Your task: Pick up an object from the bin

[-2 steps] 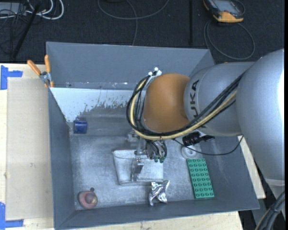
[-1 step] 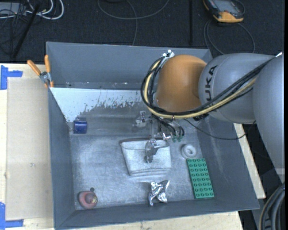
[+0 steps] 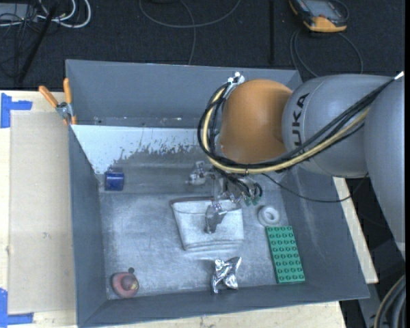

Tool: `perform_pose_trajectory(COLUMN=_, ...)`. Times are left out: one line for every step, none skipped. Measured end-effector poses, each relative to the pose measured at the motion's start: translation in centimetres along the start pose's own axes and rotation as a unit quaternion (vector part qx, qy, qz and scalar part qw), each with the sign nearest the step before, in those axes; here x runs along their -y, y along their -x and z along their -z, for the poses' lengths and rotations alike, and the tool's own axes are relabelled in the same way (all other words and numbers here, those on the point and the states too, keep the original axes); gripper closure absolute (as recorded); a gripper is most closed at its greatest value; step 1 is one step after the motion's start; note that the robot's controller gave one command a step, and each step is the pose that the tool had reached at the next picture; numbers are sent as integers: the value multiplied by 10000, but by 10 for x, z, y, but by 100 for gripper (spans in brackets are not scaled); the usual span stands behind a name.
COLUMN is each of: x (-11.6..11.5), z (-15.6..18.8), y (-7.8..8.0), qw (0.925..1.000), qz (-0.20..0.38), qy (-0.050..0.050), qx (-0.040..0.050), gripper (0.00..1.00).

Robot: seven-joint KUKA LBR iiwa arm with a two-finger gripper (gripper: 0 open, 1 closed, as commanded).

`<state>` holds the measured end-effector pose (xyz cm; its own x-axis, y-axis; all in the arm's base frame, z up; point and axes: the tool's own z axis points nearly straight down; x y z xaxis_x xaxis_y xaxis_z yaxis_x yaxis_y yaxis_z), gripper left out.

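A cloth [image 3: 190, 232] lies under the claw [image 3: 212, 221], foil wad [image 3: 225, 274] before it, studded plate [image 3: 285, 253] to its right.

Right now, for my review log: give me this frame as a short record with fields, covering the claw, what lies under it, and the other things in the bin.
claw: low over the middle of the bin
under claw: pale folded cloth, lying flat at the centre
hold: cannot tell whether the cloth is gripped
near right: white ring; green studded plate
near front: crumpled foil
far left: blue block by the back slope; reddish round thing in the front corner
container: grey metal bin
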<state>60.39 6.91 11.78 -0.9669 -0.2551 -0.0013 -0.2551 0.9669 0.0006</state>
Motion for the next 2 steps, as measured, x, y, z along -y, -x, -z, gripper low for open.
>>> perform_pose_trajectory(x=5, z=-14, y=0, qw=10000, qz=-31, qy=21, qx=6, gripper=0)
perform_pose_trajectory(x=7, z=-19, y=-2, qw=9996, qz=-264, qy=22, qx=1, gripper=0)
